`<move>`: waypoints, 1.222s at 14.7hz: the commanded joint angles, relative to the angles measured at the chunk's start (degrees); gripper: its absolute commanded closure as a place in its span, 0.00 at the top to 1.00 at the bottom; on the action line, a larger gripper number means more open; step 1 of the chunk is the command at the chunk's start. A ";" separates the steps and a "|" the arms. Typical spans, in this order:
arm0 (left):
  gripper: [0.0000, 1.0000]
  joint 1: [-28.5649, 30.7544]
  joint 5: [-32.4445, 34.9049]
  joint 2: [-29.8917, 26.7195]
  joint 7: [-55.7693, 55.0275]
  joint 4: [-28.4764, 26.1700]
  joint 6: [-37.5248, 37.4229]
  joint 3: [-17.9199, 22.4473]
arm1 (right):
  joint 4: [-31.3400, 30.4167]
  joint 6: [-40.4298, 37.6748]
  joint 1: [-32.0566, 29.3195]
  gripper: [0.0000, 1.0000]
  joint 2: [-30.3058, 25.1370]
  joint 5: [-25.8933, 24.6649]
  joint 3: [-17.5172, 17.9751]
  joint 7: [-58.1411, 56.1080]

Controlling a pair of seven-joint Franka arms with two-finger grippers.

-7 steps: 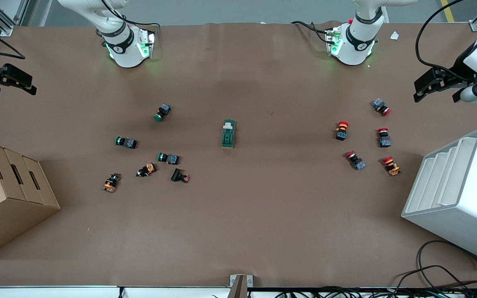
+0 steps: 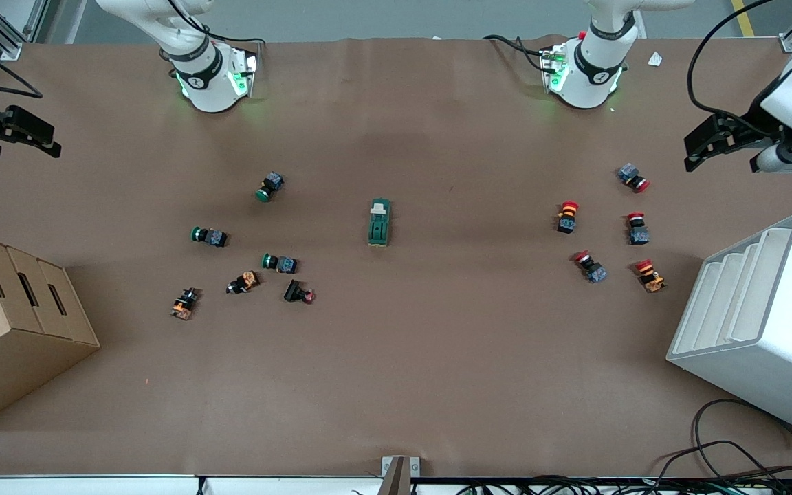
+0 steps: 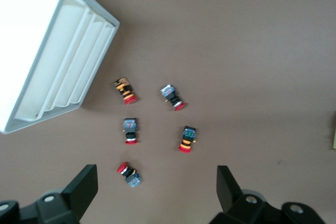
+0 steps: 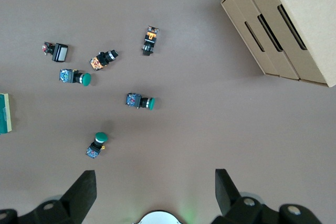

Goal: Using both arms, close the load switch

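The load switch point(image 2: 379, 222), a dark green block with a white handle piece at the end toward the arms' bases, lies at the middle of the table. Its edge shows in the right wrist view point(image 4: 4, 113). My left gripper point(image 2: 722, 163) is open and empty, up in the air over the table's left arm's end, above the red-capped buttons; it also shows in the left wrist view point(image 3: 156, 183). My right gripper point(image 2: 25, 150) is open and empty, over the right arm's end of the table; it also shows in the right wrist view point(image 4: 155, 184). Both are well apart from the switch.
Several red-capped push buttons point(image 2: 568, 215) lie toward the left arm's end, beside a white slotted rack point(image 2: 760, 323). Green-capped and other buttons point(image 2: 279, 262) lie toward the right arm's end, beside a cardboard box point(image 2: 11, 323). Cables point(image 2: 746, 460) lie at the near edge.
My left gripper has shifted slightly toward the middle of the table. The right gripper and the load switch have barely moved.
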 commanded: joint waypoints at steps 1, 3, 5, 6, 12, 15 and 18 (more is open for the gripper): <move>1.00 -2.89 1.25 6.78 -2.75 4.14 1.21 -4.69 | 0.38 -0.15 0.07 1.00 -0.78 -0.18 -0.27 0.11; 1.00 -6.22 1.69 9.07 -13.08 4.14 3.42 -8.74 | 1.61 -0.06 0.15 1.00 0.71 -0.18 -0.36 0.02; 1.00 -11.31 1.69 11.53 -26.00 3.88 6.48 -10.94 | 1.62 -0.06 0.42 1.00 2.73 -0.18 -0.10 -0.06; 1.00 -14.38 1.69 12.50 -30.93 3.79 7.63 -11.22 | 1.62 0.46 0.42 1.00 3.96 -0.27 -0.10 -0.59; 1.00 -30.65 11.44 22.78 -56.09 3.17 15.27 -11.31 | 4.25 2.13 0.94 1.00 13.98 -0.53 0.25 0.10; 1.00 -37.24 17.83 27.78 -67.68 2.91 20.90 -11.31 | 4.08 3.89 2.61 1.00 16.09 3.66 0.60 9.63; 1.00 -42.26 24.53 31.83 -74.38 2.47 24.95 -11.31 | 3.73 6.34 6.12 1.00 19.51 8.60 0.60 20.04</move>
